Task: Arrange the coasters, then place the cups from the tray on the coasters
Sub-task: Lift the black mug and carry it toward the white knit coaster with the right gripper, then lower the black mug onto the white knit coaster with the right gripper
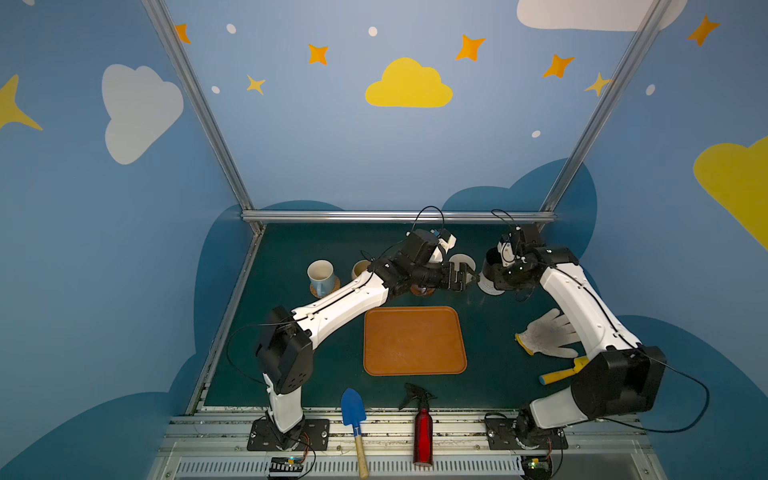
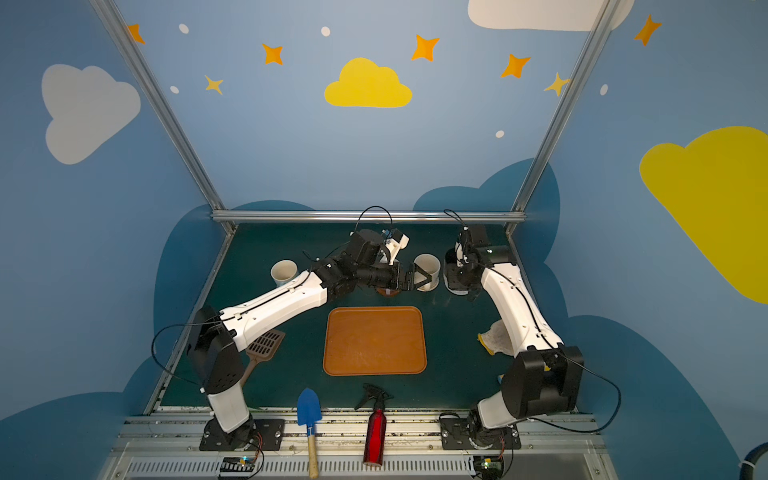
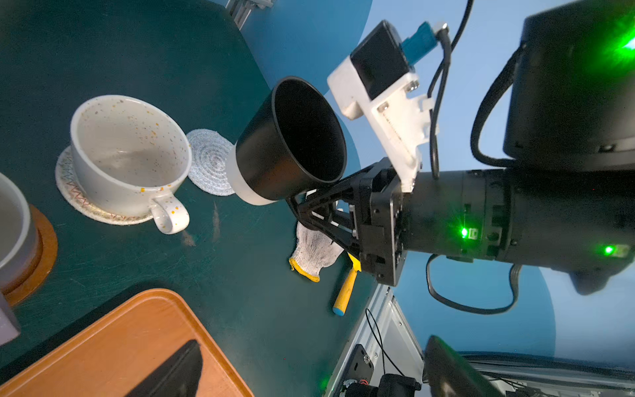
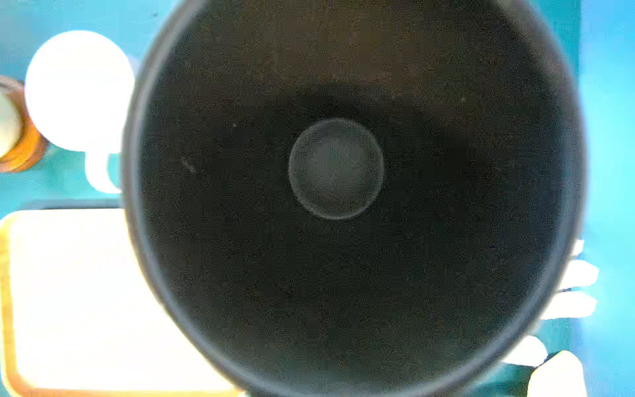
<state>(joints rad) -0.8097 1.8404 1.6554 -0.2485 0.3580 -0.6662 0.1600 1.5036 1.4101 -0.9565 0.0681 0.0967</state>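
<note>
My right gripper (image 3: pixel 311 202) is shut on the black cup (image 3: pixel 292 137), which has a white base and hangs tilted at the edge of the pale grey rope coaster (image 3: pixel 209 161). The cup's dark inside (image 4: pixel 336 172) fills the right wrist view. The cream speckled cup (image 3: pixel 130 154) stands on the beige rope coaster (image 3: pixel 74 192). My left gripper (image 1: pixel 467 279) is open and empty just in front of that cup. The lavender cup (image 3: pixel 13 227) sits on a dark brown coaster (image 3: pixel 41 261). The light blue cup (image 1: pixel 321 276) and tan-yellow cup (image 1: pixel 360 269) stand at the back left. The tray (image 1: pixel 414 340) is empty.
A white work glove (image 1: pixel 548 332) and a yellow-handled tool (image 1: pixel 559 374) lie under the right arm. A blue trowel (image 1: pixel 353 409) and a red spray bottle (image 1: pixel 423 432) lie at the front edge. A brown slotted scoop (image 2: pixel 266 345) lies under the left arm.
</note>
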